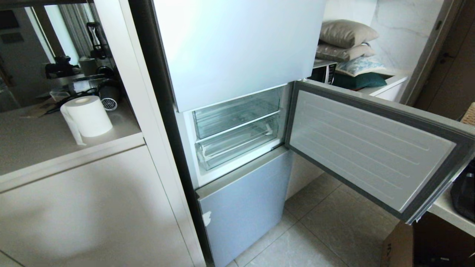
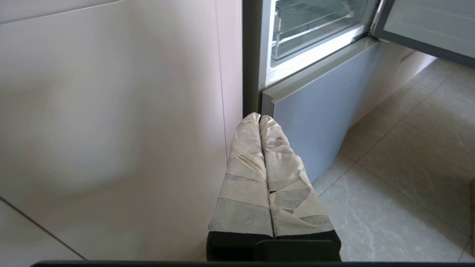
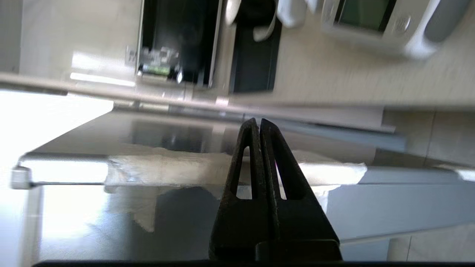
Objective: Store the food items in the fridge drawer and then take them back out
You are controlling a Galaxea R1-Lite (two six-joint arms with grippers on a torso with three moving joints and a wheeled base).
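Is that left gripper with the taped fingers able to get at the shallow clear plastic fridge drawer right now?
Probably yes. The left gripper is shut and low beside the cabinet, but the fridge door is swung wide and nothing blocks the shallow clear drawer.

Clear glossy plastic fridge drawer (image 1: 237,142), smooth matt grey door (image 1: 245,204), white paper roll (image 1: 89,115), polished stone-look floor tiles (image 1: 326,226)

Daylight washes my head view evenly, glaring softly off the upper fridge door (image 1: 237,44) and bending lines at the edges, while my right wrist view is motion-smeared, blown white beside a taped handle bar (image 3: 167,168), its background unfocused.
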